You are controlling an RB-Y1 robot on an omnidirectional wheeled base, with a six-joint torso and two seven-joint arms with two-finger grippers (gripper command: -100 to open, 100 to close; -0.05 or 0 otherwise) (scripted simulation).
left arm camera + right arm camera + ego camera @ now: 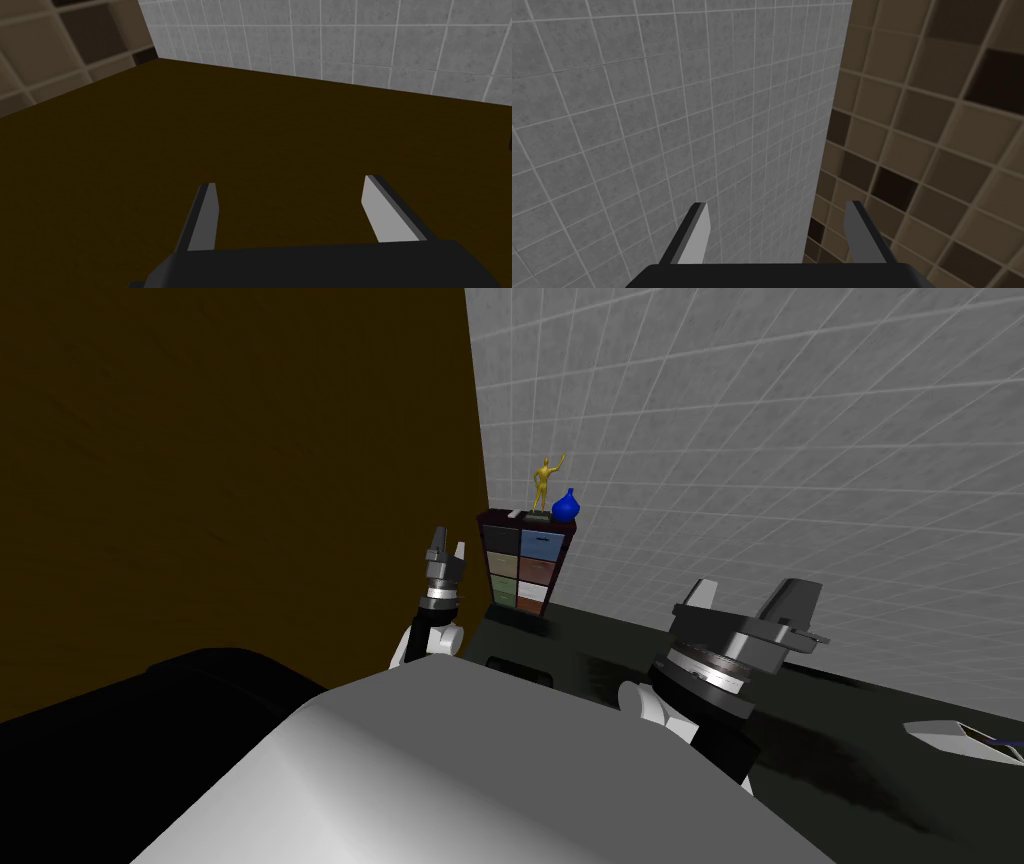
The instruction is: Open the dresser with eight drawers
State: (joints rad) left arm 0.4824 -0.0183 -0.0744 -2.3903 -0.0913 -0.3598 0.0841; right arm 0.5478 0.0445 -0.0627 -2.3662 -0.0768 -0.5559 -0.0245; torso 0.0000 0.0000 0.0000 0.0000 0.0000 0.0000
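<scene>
**Dresser upright in the corner, both arms raised well short of it**

The dresser (527, 564) stands upright, its long axis vertical, and its front faces me. The drawers (505, 562) sit in two columns of four, each front a different colour: black and blue at the top, then brown and tan, green and white, with a dark one and a reddish one at the bottom. As far as I can tell, all the fronts are flush. On top stand a gold figurine (544, 484) with one arm lifted and, just beside it, a blue vase (567, 505).

The dresser stands ahead of me, well apart from both arms. It is near the corner where the brown wall (230, 468) meets the tiled wall (760, 438), and its back is toward the tiled wall.

The left arm is raised with its forearm pointing up and forward. The left jaws appear in the head view just left of the dresser, but nearer to me and not touching it. In the left wrist view its fingers (204, 217) are spread and hold nothing, and the brown wall lies beyond them.

The right arm is also raised, closer to the head camera, out to the right of the dresser. The right jaws are spread too, fingers (696, 235) well apart with nothing between them.

The floor (620, 648) is dark and slightly glossy and runs up to the dresser's foot. A pale, flat object (950, 734) lies on it at the far right; I cannot tell what it is.
</scene>
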